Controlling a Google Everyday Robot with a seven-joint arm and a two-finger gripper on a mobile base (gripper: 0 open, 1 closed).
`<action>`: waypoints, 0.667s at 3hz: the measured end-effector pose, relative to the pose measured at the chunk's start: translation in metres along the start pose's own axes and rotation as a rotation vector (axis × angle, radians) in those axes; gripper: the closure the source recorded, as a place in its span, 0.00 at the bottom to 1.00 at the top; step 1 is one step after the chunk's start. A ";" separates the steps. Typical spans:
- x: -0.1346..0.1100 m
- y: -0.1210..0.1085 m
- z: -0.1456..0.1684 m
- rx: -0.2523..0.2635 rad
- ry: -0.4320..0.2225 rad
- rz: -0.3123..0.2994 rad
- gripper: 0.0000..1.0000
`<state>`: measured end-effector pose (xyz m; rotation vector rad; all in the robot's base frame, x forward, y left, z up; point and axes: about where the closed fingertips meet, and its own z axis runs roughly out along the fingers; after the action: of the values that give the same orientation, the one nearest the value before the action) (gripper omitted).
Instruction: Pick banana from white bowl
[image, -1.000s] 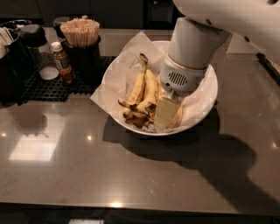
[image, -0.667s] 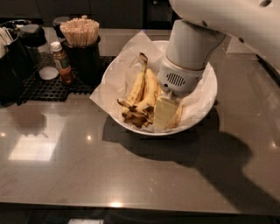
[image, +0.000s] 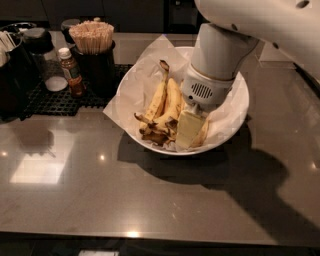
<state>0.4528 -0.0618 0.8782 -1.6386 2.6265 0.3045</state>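
Banana (image: 157, 100) lies among other bananas (image: 174, 102) in white bowl (image: 244, 100), gripper (image: 188, 137) beside it.

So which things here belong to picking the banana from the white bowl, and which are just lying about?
For the job:
banana, blotchy, with a dark stem
white bowl, paper-lined, holding it
gripper, down inside the bowl beside the bananas

Lying about:
other bananas in the same bowl
cup of wooden sticks
small bottle
black mat under the cup and bottle

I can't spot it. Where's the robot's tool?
In the camera view, the tool sits low in the white bowl, just right of the bananas.
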 end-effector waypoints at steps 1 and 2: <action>0.003 0.001 -0.002 -0.002 -0.011 0.001 1.00; 0.010 -0.001 -0.010 0.012 -0.089 0.002 1.00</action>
<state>0.4500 -0.0735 0.8869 -1.5806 2.5605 0.3523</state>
